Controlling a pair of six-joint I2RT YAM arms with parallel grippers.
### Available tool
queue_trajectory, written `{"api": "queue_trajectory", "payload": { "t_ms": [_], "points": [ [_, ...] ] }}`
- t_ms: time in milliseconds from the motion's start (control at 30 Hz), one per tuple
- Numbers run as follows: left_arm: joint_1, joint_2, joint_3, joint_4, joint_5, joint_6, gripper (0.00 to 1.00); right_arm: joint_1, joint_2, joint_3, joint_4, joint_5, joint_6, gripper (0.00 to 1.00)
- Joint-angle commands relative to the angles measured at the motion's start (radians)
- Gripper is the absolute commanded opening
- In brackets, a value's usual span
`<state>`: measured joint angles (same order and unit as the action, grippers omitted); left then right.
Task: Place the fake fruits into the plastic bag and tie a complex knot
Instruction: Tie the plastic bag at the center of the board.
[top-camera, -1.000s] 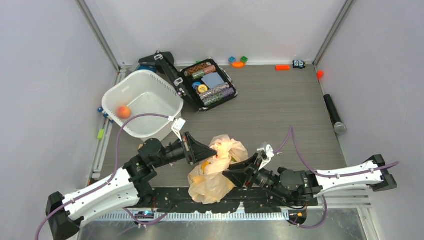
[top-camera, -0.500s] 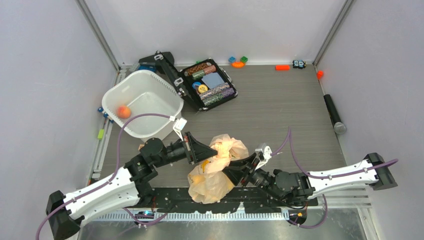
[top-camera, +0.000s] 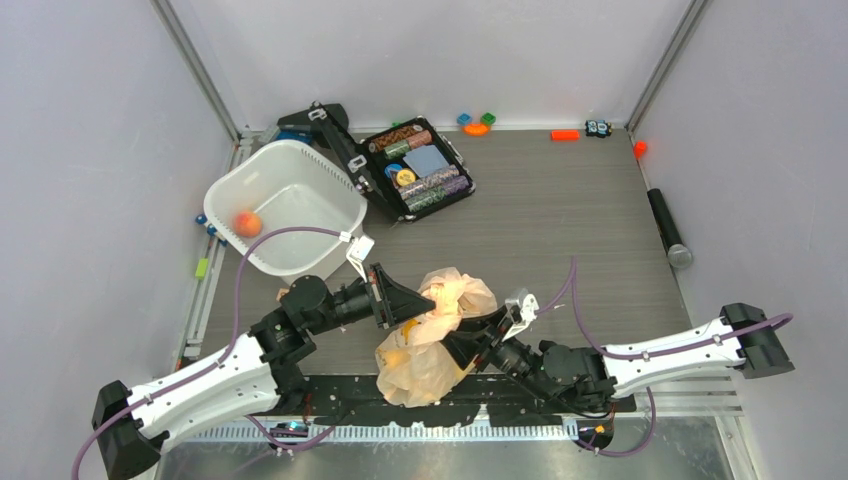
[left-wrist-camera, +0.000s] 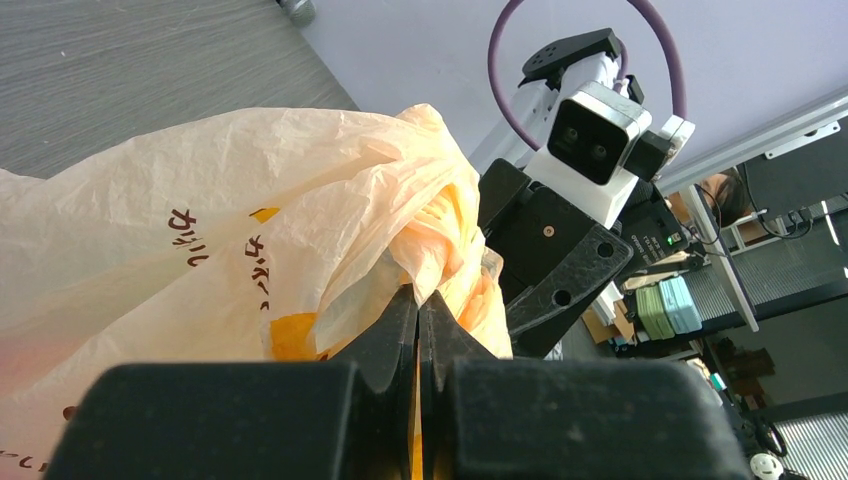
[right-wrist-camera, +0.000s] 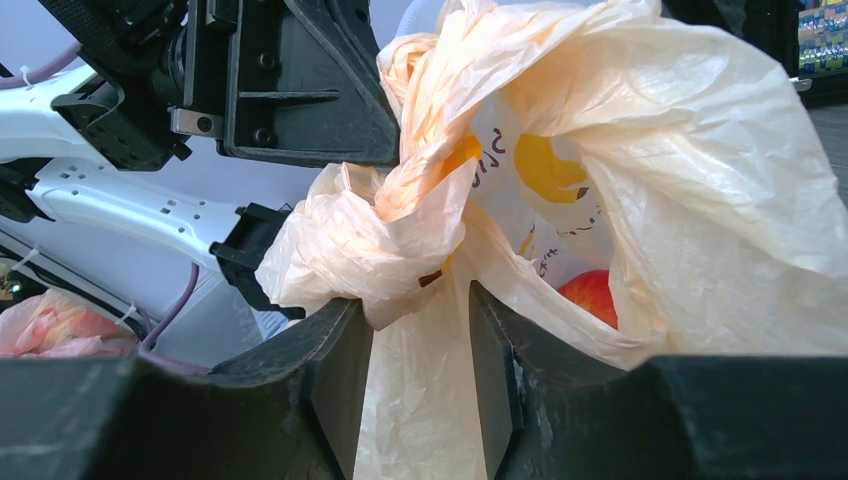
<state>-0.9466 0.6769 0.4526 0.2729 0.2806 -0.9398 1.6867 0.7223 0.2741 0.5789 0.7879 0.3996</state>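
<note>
My left fingers (left-wrist-camera: 418, 305) were pressed together, pinching a twisted fold of the bag (left-wrist-camera: 200, 230) right at their tips. My right fingers (right-wrist-camera: 420, 325) stood apart on the opposite side, with a flat sheet of the bag hanging down through the gap between them. A knotted-looking bunch of plastic sat just above those tips, resting against one finger.

The bag lay on the counter (top-camera: 560, 220) near its front edge, between my two arms and touching both sets of fingers. Its top was gathered up and crumpled. A red apple (right-wrist-camera: 590, 295) showed through a gap in the plastic, low down beside my right fingers. Something yellow showed through the film too, though I could not tell fruit from print.

One orange fruit (top-camera: 247, 223) lay apart from the bag, inside the white tub (top-camera: 283, 146) at the far left of the counter.
</note>
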Motion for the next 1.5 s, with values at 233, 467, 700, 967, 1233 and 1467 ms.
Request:
{"api": "queue_trajectory", "payload": {
  "t_ms": [233, 467, 700, 967, 1233, 1467],
  "points": [
    [0.005, 0.002, 0.03, 0.058, 0.019, -0.002, 0.0, 0.005, 0.066, 0.019, 0.122, 0.077, -0.028, 0.18],
    [0.005, -0.054, 0.081, -0.092, -0.1, 0.066, 0.0, 0.005, 0.002, 0.037, -0.058, 0.138, 0.075, 0.05],
    [0.005, -0.083, 0.119, -0.162, -0.248, 0.101, 0.0, 0.005, -0.102, 0.085, -0.476, 0.214, 0.287, 0.05],
    [0.005, -0.068, 0.152, -0.221, -0.359, 0.141, 0.0, 0.005, -0.091, 0.165, -0.791, 0.289, 0.401, 0.05],
    [0.005, -0.055, 0.155, -0.283, -0.49, 0.146, 0.0, 0.005, 0.059, 0.36, -1.196, 0.379, 0.589, 0.05],
    [0.007, -0.011, 0.234, -0.401, -0.589, 0.219, 0.0, -0.068, 0.149, 0.476, -1.449, 0.353, 0.63, 0.05]
  ]
}}
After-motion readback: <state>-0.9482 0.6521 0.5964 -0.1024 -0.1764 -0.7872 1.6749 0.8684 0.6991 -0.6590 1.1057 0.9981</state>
